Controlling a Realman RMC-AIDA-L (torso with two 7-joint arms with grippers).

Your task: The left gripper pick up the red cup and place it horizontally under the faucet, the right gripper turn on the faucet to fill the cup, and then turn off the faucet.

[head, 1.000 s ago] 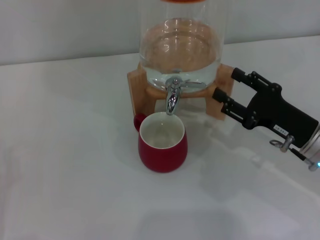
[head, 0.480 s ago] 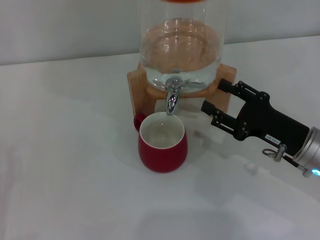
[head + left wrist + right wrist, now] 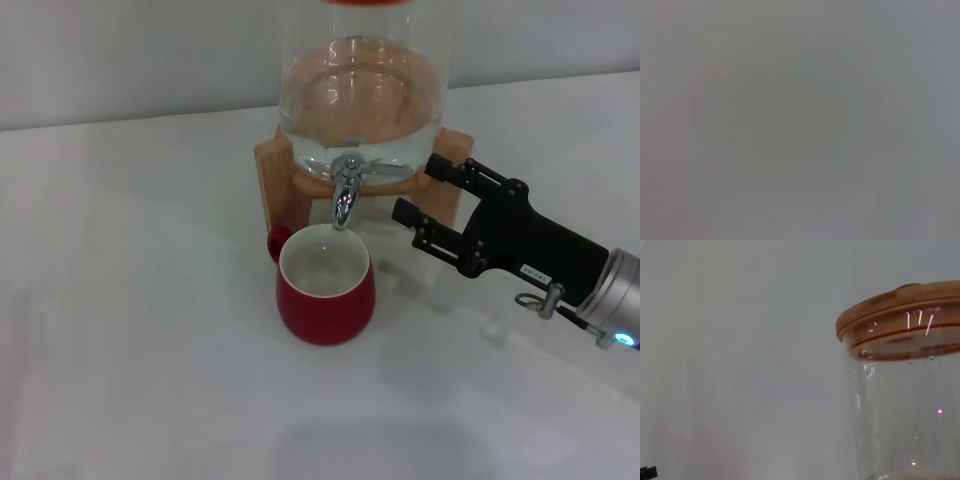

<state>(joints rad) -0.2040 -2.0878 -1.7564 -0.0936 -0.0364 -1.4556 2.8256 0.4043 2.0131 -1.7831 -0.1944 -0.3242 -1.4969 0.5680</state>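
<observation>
Starting at the left of your head view, the white surface [image 3: 120, 300] carries nothing you need, and the left claw appears in no view; your left wrist camera gives only a flat grey field, so you cannot tell that claw's state. Toward the middle of the surface, nearer its far edge than its near one, the red cup [image 3: 325, 283] stands upright with its mouth facing up and its small loop handle turned to the far left. The faucet [image 3: 345, 195] hangs directly above the cup's far rim, spout pointing down, with a gap between spout and rim. The faucet is mounted on the glass dispenser [image 3: 360, 100], which holds water and sits in a wooden stand [image 3: 275, 180] by the far edge. To the right of the faucet you see the right claw [image 3: 415, 195], its two fingers spread apart and pinching nothing, tips aimed at the faucet and just beside it, one finger in front of the stand's right post. Your right wrist camera shows the dispenser's wooden lid [image 3: 900, 320] above its clear wall
</observation>
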